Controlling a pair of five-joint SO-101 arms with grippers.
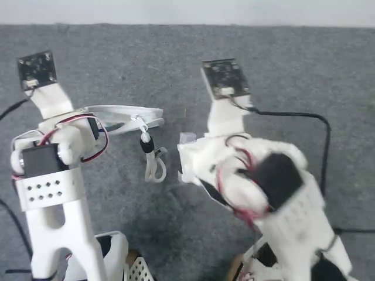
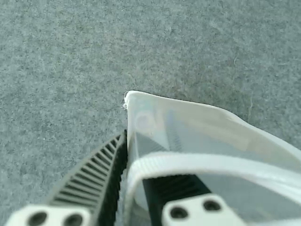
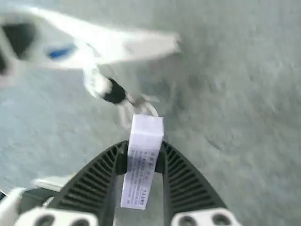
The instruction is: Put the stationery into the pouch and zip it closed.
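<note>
A translucent white pouch (image 1: 126, 117) is held off the grey table at the left, its mouth edge pinched by my left gripper (image 1: 96, 124), which is shut on it. Up close, the pouch (image 2: 207, 132) shows faint items inside, and the left gripper (image 2: 128, 141) clamps its rim. A black zipper pull (image 1: 146, 143) with a white cord loop (image 1: 155, 167) hangs below the pouch. My right gripper (image 1: 187, 157) is just right of that cord, shut on a small white eraser (image 1: 187, 139) with a printed sleeve. In the right wrist view the eraser (image 3: 146, 132) stands between the fingers of the right gripper (image 3: 141, 149), short of the pouch (image 3: 94, 40) and the zipper pull (image 3: 113, 94).
Grey carpet-like table surface (image 1: 281, 70) extends all around. A black cable (image 1: 310, 126) runs along the right side by the right arm. Both arm bases stand at the near edge.
</note>
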